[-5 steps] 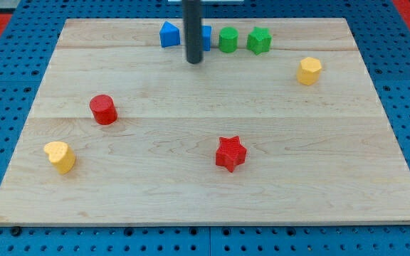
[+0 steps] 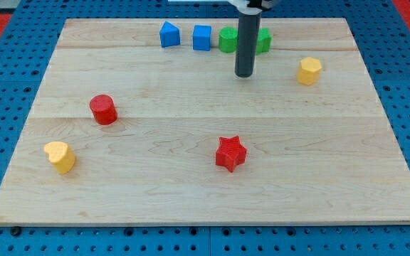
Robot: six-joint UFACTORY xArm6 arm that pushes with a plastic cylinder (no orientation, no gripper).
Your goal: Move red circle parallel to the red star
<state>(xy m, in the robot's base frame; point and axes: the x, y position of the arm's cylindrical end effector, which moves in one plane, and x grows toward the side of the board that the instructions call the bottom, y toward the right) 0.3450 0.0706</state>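
My tip (image 2: 245,75) carries no pincer, so no jaw state exists; it stands on the pale wooden table (image 2: 191,185), the red cylindrical circle block (image 2: 103,109) far toward the view's left and lower, so it should circle to that block's upper side and push slowly down level with the red star block (image 2: 230,153).

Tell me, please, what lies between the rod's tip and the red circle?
Nothing: in the camera view only bare wood lies between my tip and the red circle, which is toward the view's lower left.
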